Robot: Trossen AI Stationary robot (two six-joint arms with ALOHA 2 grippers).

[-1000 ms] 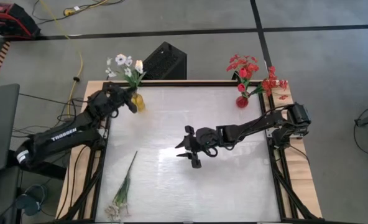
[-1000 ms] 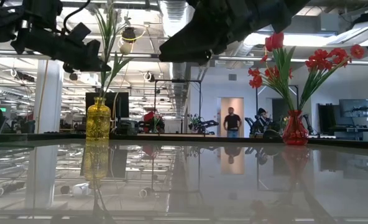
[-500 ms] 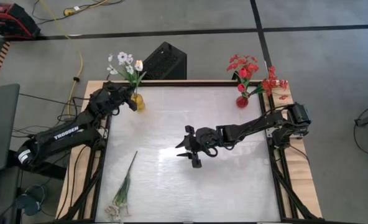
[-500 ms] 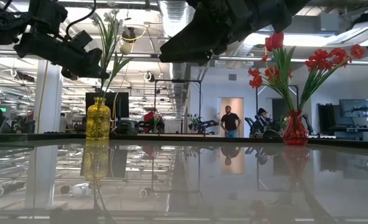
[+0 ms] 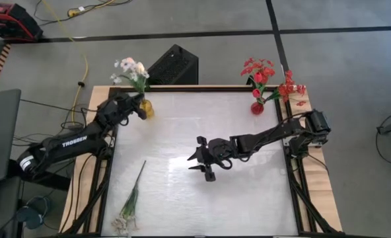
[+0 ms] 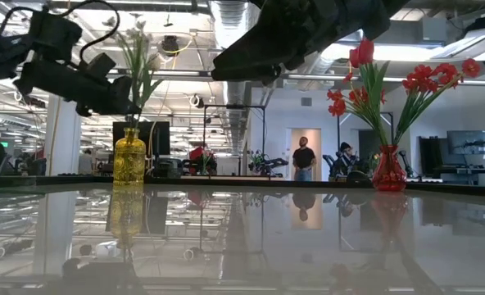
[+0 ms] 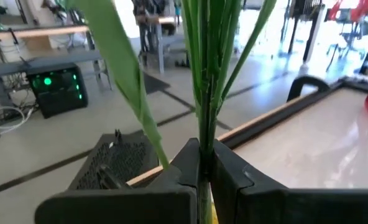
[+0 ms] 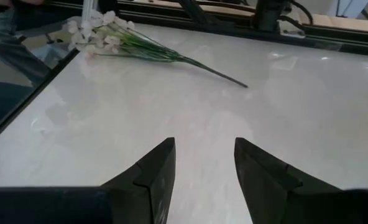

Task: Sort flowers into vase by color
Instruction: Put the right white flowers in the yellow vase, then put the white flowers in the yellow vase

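Note:
A yellow vase (image 5: 146, 110) (image 6: 129, 158) stands at the table's far left corner with white and cream flowers (image 5: 131, 68) rising from it. My left gripper (image 5: 138, 106) (image 7: 202, 155) is just above the vase mouth, shut on their green stems. A red vase (image 5: 257, 107) (image 6: 388, 170) at the far right corner holds red flowers (image 5: 268, 76). A white blossom spray (image 5: 131, 201) (image 8: 134, 43) lies flat on the table near its near left corner. My right gripper (image 5: 201, 165) (image 8: 202, 155) hovers open over the table's middle, touching nothing. My left gripper pinches the bunch of green stems (image 7: 204, 127) between its two fingers, low on the stalks just above the vase mouth. The fingers come from the table's left side and lie across the stems. The stems stand nearly upright, with their lower ends in the yellow vase.
A black box (image 5: 174, 65) sits on the floor beyond the far edge. The table's frame (image 5: 182, 86) runs around the glossy white top. People stand far off in the room behind (image 6: 305, 157). Bare tabletop (image 5: 248, 198) lies on the near right.
My left gripper has moved down toward the yellow vase, still shut on the stems. The white flowers have sunk lower into the vase and their heads have leaned a little toward the table's left.

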